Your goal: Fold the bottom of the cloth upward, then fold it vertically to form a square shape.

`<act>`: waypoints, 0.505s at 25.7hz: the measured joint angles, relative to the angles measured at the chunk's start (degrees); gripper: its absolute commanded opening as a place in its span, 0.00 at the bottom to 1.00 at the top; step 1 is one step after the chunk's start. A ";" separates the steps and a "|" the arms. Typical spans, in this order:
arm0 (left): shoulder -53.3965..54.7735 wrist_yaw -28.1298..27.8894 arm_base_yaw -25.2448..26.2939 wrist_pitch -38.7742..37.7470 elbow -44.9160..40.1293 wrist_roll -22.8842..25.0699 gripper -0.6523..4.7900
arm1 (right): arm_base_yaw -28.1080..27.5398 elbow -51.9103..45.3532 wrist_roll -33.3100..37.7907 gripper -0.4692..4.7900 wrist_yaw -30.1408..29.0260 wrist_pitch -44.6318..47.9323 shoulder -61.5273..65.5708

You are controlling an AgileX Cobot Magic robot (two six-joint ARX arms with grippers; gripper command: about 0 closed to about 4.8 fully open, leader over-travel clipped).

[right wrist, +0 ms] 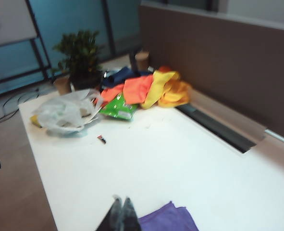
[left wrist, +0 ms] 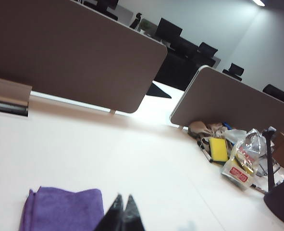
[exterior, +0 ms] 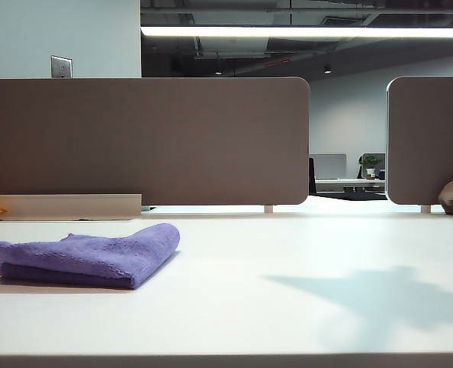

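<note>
Cloth lies folded in layered purple pad on worktop, clear of both end effectors. Left end effector: fingers pressed together, gripping nothing, raised above worktop, cloth just beside and below its tips. Right end effector: fingers pressed together, gripping nothing, raised above worktop, cloth corner just beside tips. Beyond it: colored fabric pile, plastic bag, potted plant. Neither end effector visible in exterior view.

My closed black left gripper and right gripper look glossy above the fuzzy cloth on the smooth matt table.
</note>
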 measured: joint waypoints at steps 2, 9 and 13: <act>-0.44 -0.07 0.00 -1.20 -0.02 0.11 0.11 | 0.00 -5.14 0.02 0.07 1.79 0.48 -6.25; -0.68 -1.60 0.00 -2.47 -1.05 1.29 0.11 | 0.00 -15.82 0.00 0.07 6.82 2.14 -19.52; -0.68 -2.14 0.00 -1.07 -5.16 1.40 0.11 | 0.00 -23.63 0.02 0.07 7.48 4.44 -27.54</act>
